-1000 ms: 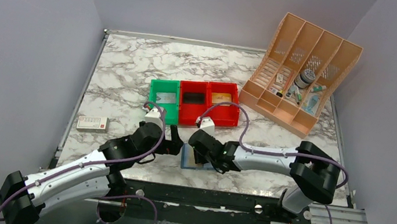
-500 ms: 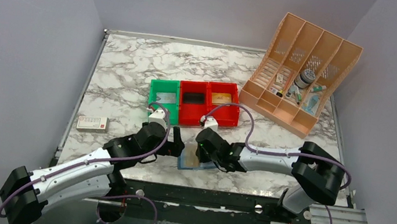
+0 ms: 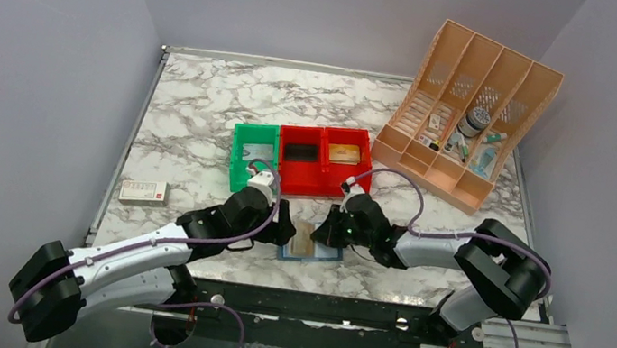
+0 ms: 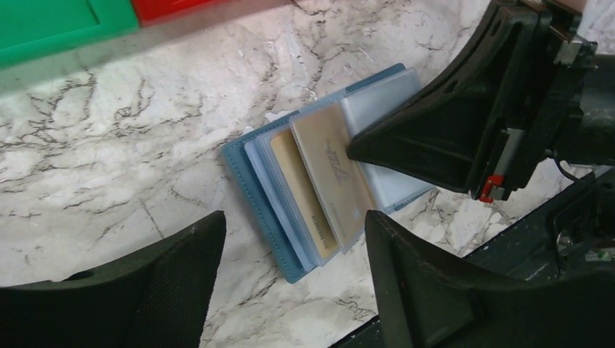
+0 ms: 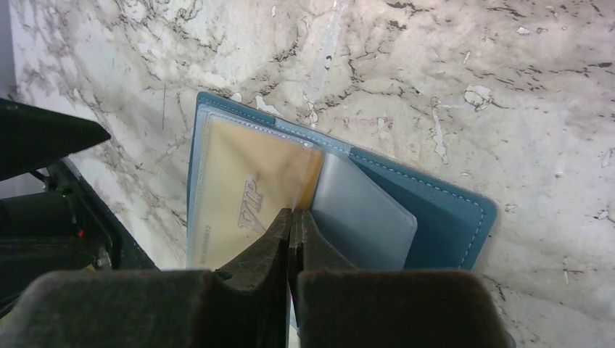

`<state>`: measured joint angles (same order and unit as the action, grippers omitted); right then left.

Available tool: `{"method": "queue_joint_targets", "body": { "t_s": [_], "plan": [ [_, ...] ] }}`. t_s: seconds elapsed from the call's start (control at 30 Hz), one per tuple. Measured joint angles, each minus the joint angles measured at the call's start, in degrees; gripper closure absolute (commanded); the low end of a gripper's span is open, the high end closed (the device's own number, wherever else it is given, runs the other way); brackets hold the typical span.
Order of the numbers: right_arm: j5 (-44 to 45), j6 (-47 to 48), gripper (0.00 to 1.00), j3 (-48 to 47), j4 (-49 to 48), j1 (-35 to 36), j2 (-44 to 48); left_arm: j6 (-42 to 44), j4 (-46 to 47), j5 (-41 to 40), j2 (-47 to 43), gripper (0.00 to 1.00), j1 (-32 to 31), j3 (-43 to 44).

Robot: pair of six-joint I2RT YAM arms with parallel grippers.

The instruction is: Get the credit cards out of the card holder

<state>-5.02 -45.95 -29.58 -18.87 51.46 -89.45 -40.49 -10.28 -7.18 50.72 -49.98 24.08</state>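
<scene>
Along the counter's (image 3: 206, 96) left edge lies a white-and-red flat box (image 3: 144, 192). Next comes the left hand (image 4: 294, 225), hovering with its fingers spread and holding nothing, just left of the card holder (image 5: 442, 210). The holder lies opened flat near the counter's front edge. A tan-gold credit card (image 4: 330, 181) shows in its clear sleeves beside a pale grey pocket. The right hand (image 5: 292, 214), clenched tight, rests its tips at that card's right edge; whether it pinches the card I cannot tell. Behind, the rightmost red bin (image 3: 364, 168) holds another tan card (image 3: 344, 153).

Closed claw (image 5: 291, 217) over tan card (image 5: 239, 174)
</scene>
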Motion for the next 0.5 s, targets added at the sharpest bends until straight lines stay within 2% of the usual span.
{"method": "queue_joint_targets", "body": {
  "t_s": [0.13, 0.5],
  "plan": [
    [-2.5, -1.3, 0.99, 0.9, -2.8, -1.0, -0.9, 0.2, 3.1, 2.3, 1.5, 0.41, 0.0, 0.0],
    [-3.2, -3.3, 0.99, 1.8, -5.6, -1.3, -1.9, 0.1, 9.4, 6.8, 7.4, 0.53, 0.0, -0.7]
  ]
}}
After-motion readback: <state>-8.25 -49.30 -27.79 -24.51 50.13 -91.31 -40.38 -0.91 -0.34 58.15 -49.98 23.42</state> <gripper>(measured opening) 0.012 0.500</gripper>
